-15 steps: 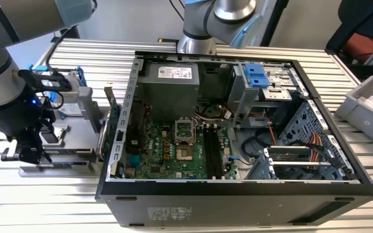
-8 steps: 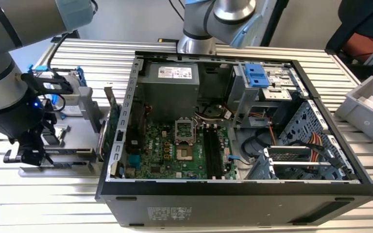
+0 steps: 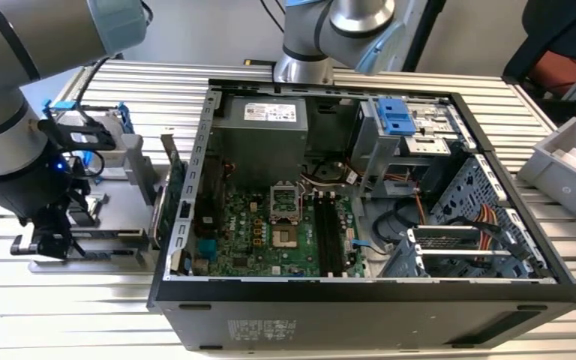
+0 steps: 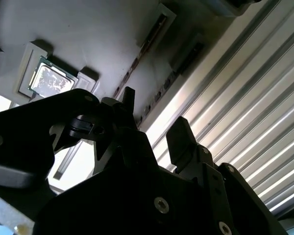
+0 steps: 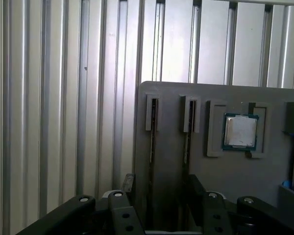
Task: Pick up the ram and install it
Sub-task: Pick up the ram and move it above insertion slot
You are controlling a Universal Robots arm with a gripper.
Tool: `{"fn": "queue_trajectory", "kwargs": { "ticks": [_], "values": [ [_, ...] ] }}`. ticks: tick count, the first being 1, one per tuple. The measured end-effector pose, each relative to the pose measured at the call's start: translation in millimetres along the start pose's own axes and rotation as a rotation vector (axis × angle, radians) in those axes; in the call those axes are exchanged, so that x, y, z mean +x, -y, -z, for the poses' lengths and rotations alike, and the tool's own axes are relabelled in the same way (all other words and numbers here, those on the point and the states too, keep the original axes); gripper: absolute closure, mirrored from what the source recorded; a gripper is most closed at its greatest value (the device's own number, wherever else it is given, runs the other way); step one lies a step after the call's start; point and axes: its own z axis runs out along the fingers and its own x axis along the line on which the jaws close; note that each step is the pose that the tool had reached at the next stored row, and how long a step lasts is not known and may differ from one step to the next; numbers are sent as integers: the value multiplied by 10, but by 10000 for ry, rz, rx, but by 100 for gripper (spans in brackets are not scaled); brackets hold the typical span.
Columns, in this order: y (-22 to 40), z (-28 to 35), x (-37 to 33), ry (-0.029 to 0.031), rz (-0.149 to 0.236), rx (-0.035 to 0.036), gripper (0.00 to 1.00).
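1. Gripper (image 5: 161,182) hangs low over the tray (image 5: 220,171), its fingers (image 4: 181,134) spread and pinching nothing.
2. Table (image 3: 68,315), ribbed metal, carries everything.
3. Case (image 3: 368,304) lies open at the table's middle, with the motherboard (image 3: 258,225) facing up.
4. Grey tray sits just beside the case, on the exterior view's left.
5. Ram (image 5: 151,142) stands on edge in a slot near one tray edge, close to a corner. A second stick (image 5: 186,142) stands alongside it. In the first wrist view both line up between the fingers.
6. CPU (image 5: 240,131) rests in a recess just beside the second stick.
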Motion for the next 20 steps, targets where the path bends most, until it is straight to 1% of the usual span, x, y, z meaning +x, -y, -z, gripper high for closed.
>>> {"fn": "queue_trajectory", "kwargs": {
  "ticks": [5,10,20],
  "values": [
    [5,-40,1,0,-42,0,0],
    [9,-75,3,0,-212,6,0],
    [27,-144,6,0,-214,6,0]
  ]
}}
